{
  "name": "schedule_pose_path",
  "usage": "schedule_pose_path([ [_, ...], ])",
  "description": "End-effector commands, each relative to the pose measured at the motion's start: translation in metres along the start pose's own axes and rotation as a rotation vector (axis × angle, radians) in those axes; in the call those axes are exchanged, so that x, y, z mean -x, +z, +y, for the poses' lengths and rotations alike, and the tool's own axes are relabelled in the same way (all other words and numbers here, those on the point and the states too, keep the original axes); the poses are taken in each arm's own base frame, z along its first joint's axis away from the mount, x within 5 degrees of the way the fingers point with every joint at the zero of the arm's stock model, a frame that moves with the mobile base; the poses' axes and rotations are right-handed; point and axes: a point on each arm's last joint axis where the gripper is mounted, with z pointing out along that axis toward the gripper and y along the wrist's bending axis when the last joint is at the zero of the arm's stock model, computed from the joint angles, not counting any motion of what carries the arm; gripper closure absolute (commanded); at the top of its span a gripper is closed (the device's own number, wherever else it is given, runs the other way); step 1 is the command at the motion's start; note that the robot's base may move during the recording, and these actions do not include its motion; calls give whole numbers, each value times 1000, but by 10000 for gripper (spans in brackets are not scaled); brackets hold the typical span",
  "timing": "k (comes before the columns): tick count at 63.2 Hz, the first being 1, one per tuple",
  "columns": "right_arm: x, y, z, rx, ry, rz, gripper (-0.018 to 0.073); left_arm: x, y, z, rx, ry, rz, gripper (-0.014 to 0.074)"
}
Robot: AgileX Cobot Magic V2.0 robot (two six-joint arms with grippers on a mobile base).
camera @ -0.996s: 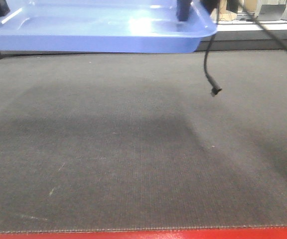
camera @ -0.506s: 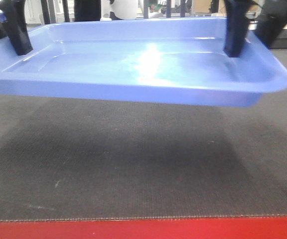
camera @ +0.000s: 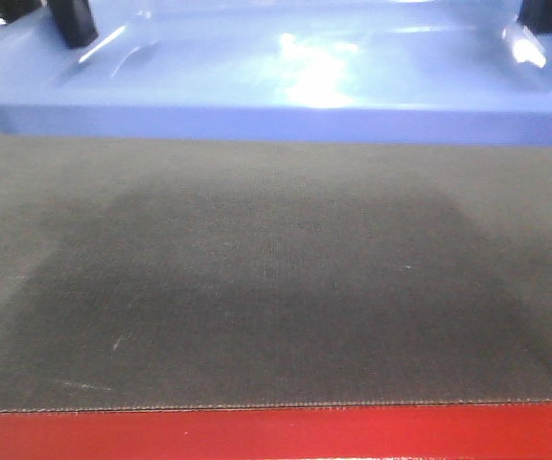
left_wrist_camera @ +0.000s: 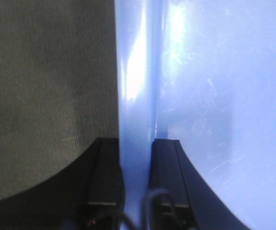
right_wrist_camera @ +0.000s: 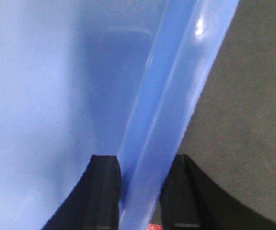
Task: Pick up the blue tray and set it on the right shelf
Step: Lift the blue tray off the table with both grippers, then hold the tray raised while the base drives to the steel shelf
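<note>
tray above mat, mat on table

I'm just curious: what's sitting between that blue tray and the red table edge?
Between the tray and the red edge there is only bare dark mat, partly in shadow; the front view shows it.

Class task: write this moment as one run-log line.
blue tray: held clear above mat; left gripper: shut on rim; right gripper: shut on rim; shelf: not in view
</note>
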Motion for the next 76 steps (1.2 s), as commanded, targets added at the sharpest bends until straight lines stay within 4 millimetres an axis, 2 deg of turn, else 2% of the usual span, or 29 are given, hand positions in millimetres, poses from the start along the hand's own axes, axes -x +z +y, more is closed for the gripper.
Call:
schedule_pose_path([
  [1,7,-31,-9,-21,-24,-114,537,-5,-34,-3,18,37,-15,638],
  [11,10,-38,-9,-13,-19,-143,537,-3,-43,-10,-7,51,-45,638],
  [76,10,-38,-9,-13,-19,-143,537,-3,-43,-11,-15,50,-42,645],
])
